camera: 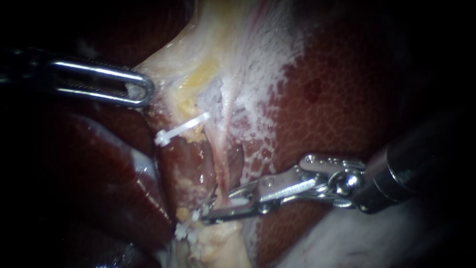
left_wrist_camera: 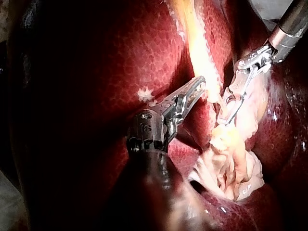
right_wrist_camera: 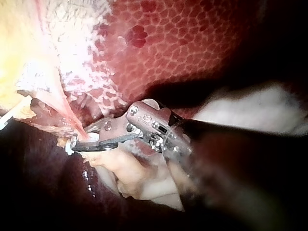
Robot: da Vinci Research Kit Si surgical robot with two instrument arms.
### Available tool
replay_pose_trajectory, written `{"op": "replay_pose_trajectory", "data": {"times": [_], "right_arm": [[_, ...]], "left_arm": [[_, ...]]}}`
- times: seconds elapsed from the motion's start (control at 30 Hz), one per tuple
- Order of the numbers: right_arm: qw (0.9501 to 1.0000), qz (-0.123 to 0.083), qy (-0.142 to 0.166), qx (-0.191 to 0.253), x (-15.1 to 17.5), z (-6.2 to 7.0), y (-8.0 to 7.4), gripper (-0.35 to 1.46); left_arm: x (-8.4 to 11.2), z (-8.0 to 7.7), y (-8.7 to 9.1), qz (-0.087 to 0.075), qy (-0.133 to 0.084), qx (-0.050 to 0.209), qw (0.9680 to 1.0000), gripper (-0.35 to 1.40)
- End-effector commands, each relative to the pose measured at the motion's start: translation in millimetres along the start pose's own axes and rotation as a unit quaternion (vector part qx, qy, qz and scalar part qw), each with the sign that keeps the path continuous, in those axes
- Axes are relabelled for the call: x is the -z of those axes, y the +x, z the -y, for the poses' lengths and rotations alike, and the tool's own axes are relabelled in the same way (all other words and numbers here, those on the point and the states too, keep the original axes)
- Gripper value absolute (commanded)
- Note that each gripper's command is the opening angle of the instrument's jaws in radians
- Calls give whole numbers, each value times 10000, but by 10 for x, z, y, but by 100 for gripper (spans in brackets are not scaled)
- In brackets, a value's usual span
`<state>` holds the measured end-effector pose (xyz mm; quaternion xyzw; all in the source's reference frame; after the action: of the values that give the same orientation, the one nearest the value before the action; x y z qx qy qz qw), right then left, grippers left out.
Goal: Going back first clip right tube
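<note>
The right tube (camera: pixel 224 164), a thin pink strand, runs down from the pale gallbladder tissue (camera: pixel 218 44) into the jaws of my right instrument (camera: pixel 210 208). A narrow gap shows between those jaws, and a white clip (camera: pixel 239 202) lies in it on the tube. The right wrist view shows the same: my right instrument (right_wrist_camera: pixel 72 143), the clip (right_wrist_camera: pixel 91 138) and the tube (right_wrist_camera: pixel 67 115). Another white clip (camera: pixel 181 129) sits across the left tube. My left instrument (camera: pixel 141 89) is shut on the gallbladder's pale edge, also in the left wrist view (left_wrist_camera: pixel 199 86).
Dark red mottled liver (camera: pixel 347 99) fills the right and lower left. Small white bits (camera: pixel 184 229) lie just below my right instrument's jaw tips, by yellowish fat (camera: pixel 218 243). Pale white material (camera: pixel 347 243) lies under the right shaft.
</note>
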<state>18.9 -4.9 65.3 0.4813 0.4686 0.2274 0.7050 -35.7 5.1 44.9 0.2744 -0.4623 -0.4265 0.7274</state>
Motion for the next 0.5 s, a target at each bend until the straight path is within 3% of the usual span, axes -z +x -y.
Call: {"op": "replay_pose_trajectory", "data": {"times": [0.03,0.5], "right_arm": [[10000,0,0,-3,-1,0,0,-35],[10000,-4,4,-13,-2,4,4,-35]], "left_arm": [[0,0,0,0,2,1,10000,-35],[0,0,0,-1,2,1,10000,-35]]}}
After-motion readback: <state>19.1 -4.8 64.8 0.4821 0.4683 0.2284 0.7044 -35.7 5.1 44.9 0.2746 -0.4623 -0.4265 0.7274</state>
